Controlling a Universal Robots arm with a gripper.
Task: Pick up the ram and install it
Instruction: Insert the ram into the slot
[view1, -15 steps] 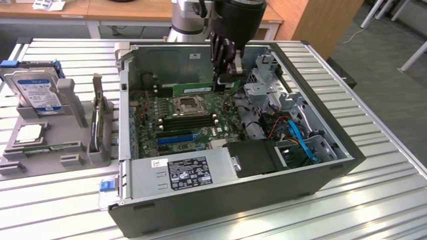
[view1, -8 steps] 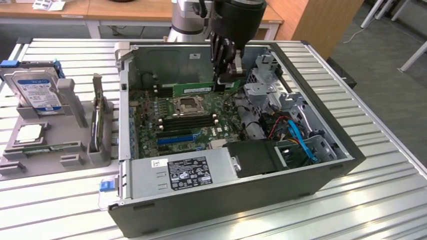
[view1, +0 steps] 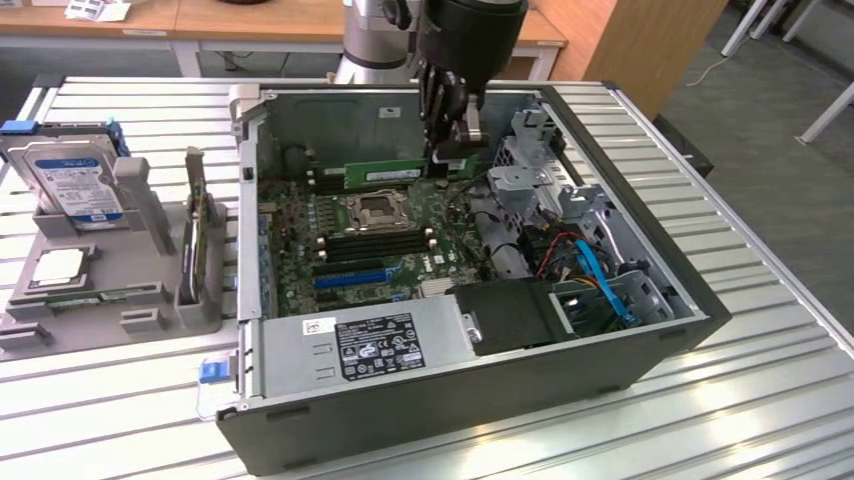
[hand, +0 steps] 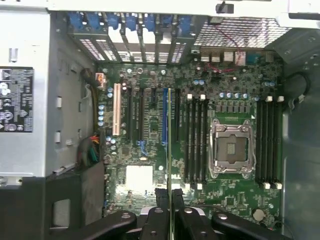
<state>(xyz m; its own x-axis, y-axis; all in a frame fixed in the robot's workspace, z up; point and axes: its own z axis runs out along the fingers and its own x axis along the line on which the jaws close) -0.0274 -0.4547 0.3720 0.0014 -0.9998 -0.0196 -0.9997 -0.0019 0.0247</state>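
The ram is a thin green stick that hangs level above the motherboard inside the open computer case. My gripper is shut on the end of it towards the exterior view's right. In the wrist view the ram appears edge-on as a narrow line running out from between my fingertips, over the board between the blue expansion slot and the black memory slots. The CPU socket lies beyond those slots, with more black slots on its other side.
The case wall and the power supply close off the near side. A drive cage with blue cables stands at the exterior view's right. On the table at the left, a grey fixture carries a hard drive.
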